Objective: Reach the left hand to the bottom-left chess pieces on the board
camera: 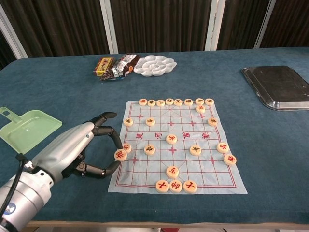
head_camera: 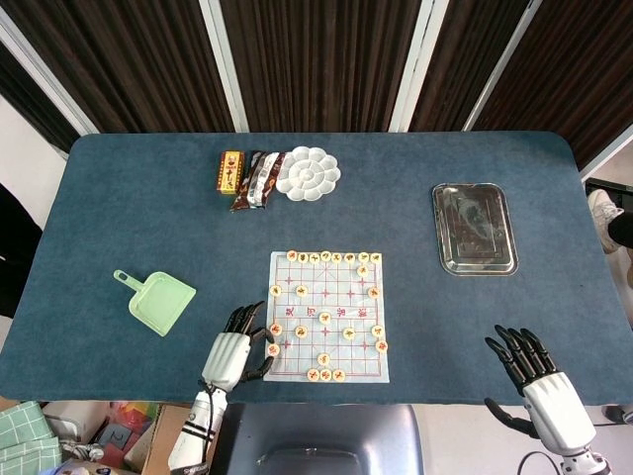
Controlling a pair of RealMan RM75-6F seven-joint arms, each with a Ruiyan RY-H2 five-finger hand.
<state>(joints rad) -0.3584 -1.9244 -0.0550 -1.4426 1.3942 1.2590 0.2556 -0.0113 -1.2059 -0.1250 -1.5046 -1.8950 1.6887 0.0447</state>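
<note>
The paper chess board lies at the table's front middle, with round cream pieces along its far edge, scattered in the middle and three at the near edge. My left hand is at the board's near-left corner. Its fingertip and thumb pinch one piece, slightly raised off the paper. A second piece lies just beyond it. My right hand hovers past the table's front right edge, fingers spread and holding nothing.
A green dustpan lies left of my left hand. A metal tray sits at the right. At the back stand a white palette dish and snack packs.
</note>
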